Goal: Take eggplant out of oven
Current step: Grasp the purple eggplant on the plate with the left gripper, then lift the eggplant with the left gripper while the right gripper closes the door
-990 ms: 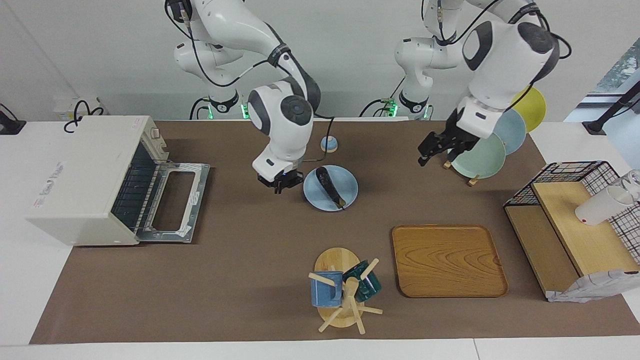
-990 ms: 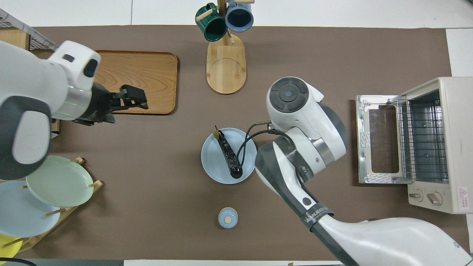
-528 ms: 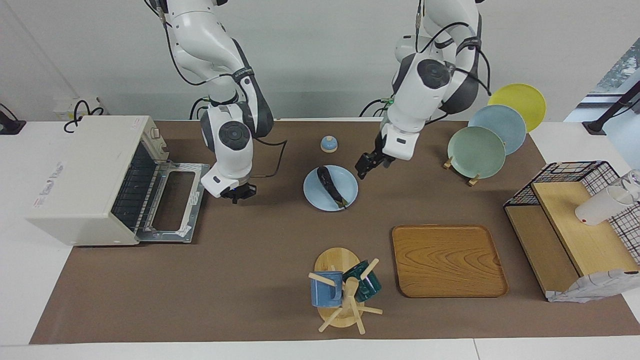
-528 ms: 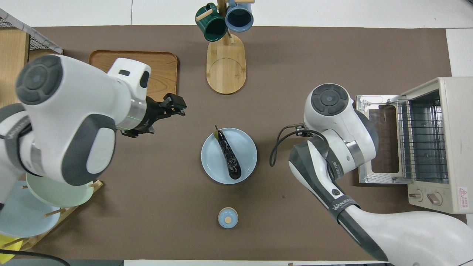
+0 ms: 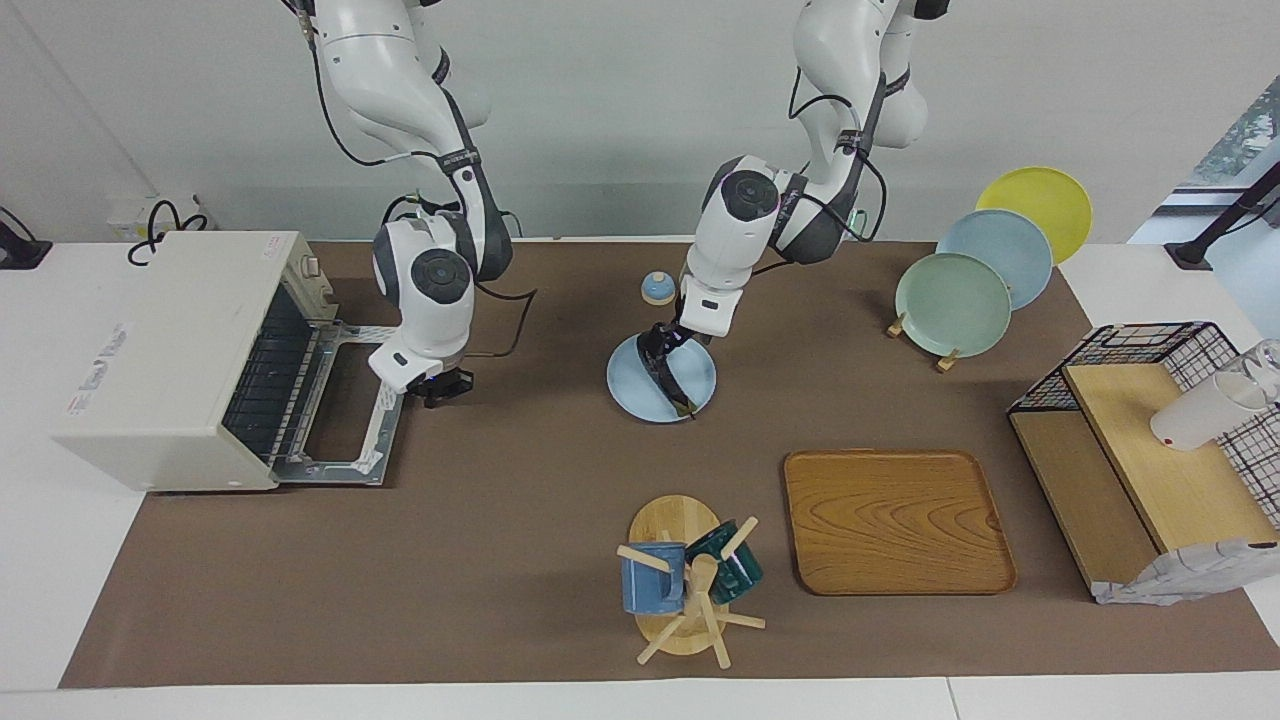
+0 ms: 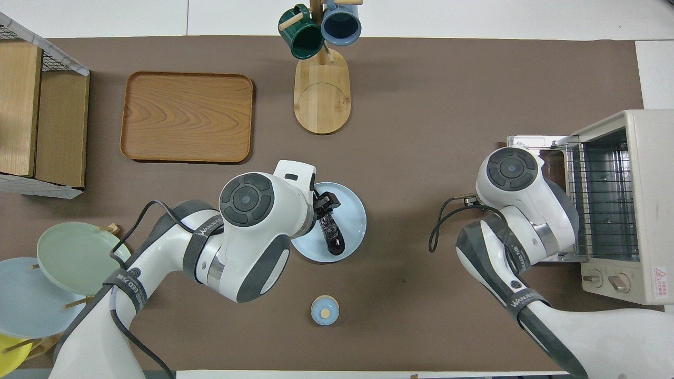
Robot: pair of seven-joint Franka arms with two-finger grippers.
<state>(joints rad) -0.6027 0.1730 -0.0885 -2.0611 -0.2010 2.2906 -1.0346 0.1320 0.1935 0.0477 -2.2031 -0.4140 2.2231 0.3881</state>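
Facing view: eggplant point(image 5: 668, 378) on plate point(image 5: 700, 365) mid-worktop, oven point(image 5: 175, 355) empty; left gripper point(image 5: 661, 345) at eggplant, right gripper point(image 5: 446, 385) at oven door point(image 5: 345, 405), jaws unreadable; next, grasp.

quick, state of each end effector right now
Left end effector: down at the dark purple eggplant on the round light blue plate; grip cannot be told.
Right end effector: low at the oven's open door; open or shut cannot be told.
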